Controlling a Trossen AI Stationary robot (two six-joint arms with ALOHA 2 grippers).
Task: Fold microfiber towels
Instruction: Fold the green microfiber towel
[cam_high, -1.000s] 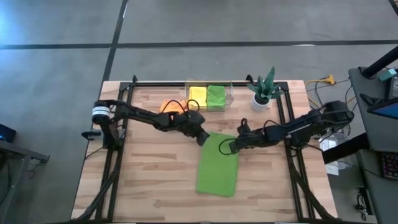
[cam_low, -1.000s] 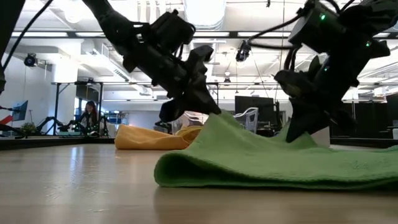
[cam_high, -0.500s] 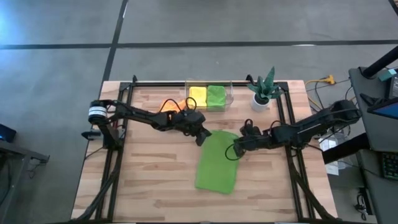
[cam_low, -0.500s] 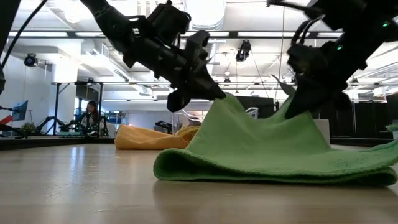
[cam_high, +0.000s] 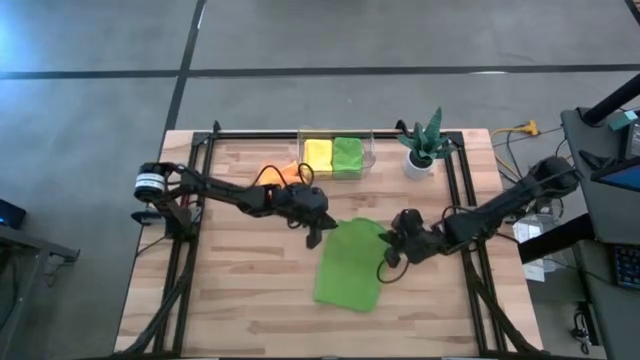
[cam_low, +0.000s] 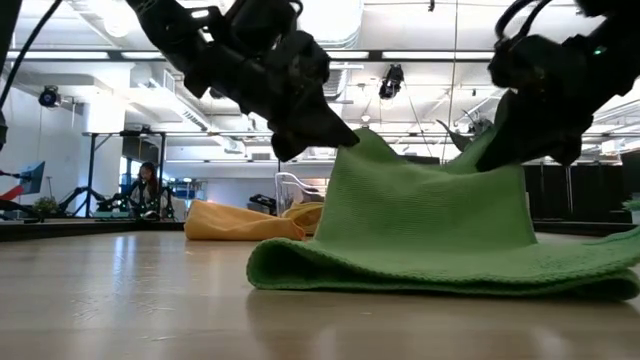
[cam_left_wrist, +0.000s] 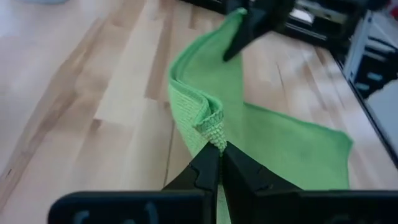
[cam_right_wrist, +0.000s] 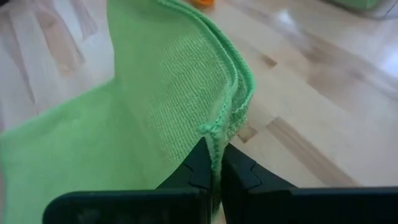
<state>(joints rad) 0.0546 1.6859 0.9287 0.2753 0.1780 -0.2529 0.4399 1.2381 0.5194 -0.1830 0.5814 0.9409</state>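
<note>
**Towel lifted by two corners, halfway through its fold**

Towel first: the lime green towel lies just below the middle of the overhead picture, its near half flat on the table and its far edge lifted. The left gripper has its fingers pressed together on one far corner, and the right gripper pinches the other corner in the same way.

What worries me is how thin those holds look. In both wrist views only the hemmed edge sits between the fingertips, so I think a quick pull could slip a corner free and drop that side in a heap. The two corners also hang at slightly different heights in the low view, centre of the frame, so if the arms travel unevenly the fold could land skewed, with edges that do not meet. Dragging the raised half too far might also slide the flat half across the wood.

The cloth itself is soft, ribbed and already doubled, with a rounded fold along its near edge.

Other towels wait at upper centre: a yellow towel and a second green towel in a clear bin, with an orange towel just beside it.
</note>
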